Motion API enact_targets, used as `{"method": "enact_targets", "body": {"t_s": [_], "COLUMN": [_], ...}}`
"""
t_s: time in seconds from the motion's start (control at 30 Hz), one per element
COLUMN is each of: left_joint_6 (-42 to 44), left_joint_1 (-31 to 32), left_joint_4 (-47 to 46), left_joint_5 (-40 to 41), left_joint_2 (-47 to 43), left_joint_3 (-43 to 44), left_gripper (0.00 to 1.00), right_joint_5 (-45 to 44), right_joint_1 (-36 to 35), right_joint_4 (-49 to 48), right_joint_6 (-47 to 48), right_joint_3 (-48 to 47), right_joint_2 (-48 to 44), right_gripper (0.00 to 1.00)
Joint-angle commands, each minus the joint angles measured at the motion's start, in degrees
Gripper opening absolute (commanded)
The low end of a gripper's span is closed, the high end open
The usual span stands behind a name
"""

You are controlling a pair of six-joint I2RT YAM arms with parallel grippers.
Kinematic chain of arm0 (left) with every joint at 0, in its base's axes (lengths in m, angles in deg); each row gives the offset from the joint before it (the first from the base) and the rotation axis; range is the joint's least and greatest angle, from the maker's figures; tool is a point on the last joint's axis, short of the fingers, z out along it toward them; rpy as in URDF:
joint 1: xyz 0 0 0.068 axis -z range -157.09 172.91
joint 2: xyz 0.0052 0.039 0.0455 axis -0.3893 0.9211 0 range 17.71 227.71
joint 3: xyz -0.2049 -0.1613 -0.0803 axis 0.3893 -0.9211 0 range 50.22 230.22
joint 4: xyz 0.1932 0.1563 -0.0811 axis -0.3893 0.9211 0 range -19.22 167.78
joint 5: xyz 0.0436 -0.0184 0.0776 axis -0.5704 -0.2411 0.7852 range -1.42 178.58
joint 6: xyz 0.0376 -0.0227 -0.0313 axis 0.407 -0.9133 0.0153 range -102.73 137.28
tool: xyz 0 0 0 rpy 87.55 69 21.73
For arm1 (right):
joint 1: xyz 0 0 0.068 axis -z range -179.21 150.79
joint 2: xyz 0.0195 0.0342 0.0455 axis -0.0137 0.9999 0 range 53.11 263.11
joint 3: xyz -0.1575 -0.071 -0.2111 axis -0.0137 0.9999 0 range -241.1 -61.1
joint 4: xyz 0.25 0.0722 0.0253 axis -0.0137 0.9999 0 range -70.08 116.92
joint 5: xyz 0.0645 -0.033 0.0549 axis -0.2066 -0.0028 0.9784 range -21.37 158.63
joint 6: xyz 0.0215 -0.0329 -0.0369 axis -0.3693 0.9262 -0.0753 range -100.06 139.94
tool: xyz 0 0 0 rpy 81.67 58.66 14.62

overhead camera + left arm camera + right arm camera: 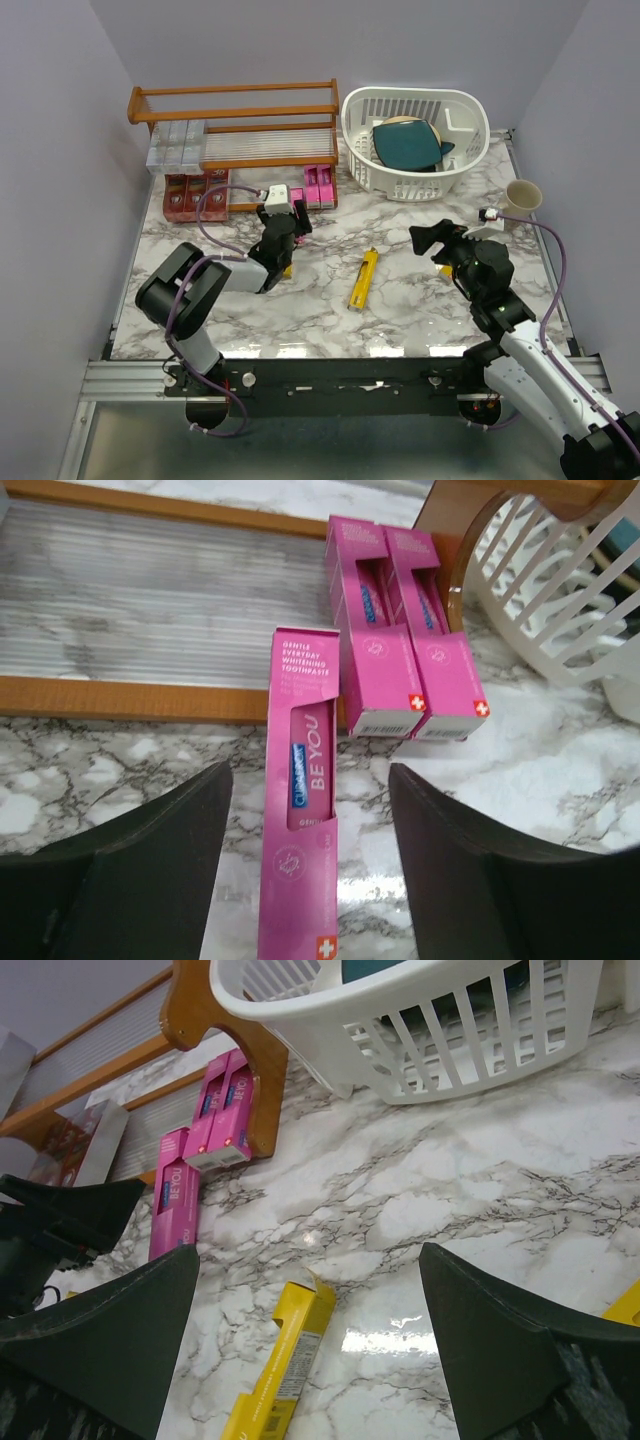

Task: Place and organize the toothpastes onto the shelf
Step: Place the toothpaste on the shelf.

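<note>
top view: the left gripper (287, 222) sat spread at the shelf (235, 100) front. the right gripper (440, 240) hung wide over the table (400, 300), near a loose yellow toothpaste (363, 279).

left wrist: a pink toothpaste (300, 810) lay free between the fingers (130, 860), its far end at the front rail, short of two pink neighbours (405, 630). a finger brushing it on withdrawal could skew it.

right wrist: that slim, glossy carton lay flat on the table.

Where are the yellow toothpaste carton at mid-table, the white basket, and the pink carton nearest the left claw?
yellow carton (363, 280): top view, middle of its top face.
white basket (400, 185): top view, near slotted wall.
pink carton (303, 810): left wrist view, printed face.
</note>
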Motion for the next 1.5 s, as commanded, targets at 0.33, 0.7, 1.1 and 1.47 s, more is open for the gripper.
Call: {"method": "enact_targets", "body": {"t_s": [0.33,0.7,1.1,1.47], "left_joint_6": [-4.08,-5.49,-3.74,-2.51], "left_joint_1": [0.96,2.1,2.63,2.55], "left_joint_4": [25.29,30.4,33.04,35.06], "left_joint_5": [-8.0,-8.61,-7.3,-5.72], "left_joint_2": [-9.77,-4.14,-0.45,-1.5], "left_joint_3": [-0.83,2.59,6.9,8.57], "left_gripper": [0.84,0.75,0.54,0.38], "right_joint_5": [-0.87,-0.69,-0.6,-0.25], "right_joint_1": [-0.12,-0.04,-0.12,-0.12], "right_joint_4": [-0.63,-0.72,-0.81,-0.98], "right_joint_6": [0.69,0.6,0.6,0.51], "right_joint_3": [0.74,0.92,0.92,1.09], "right_joint_2": [-1.15,-1.33,-1.33,-1.15], "right_gripper": [0.99,0.99,0.98,0.98]}}
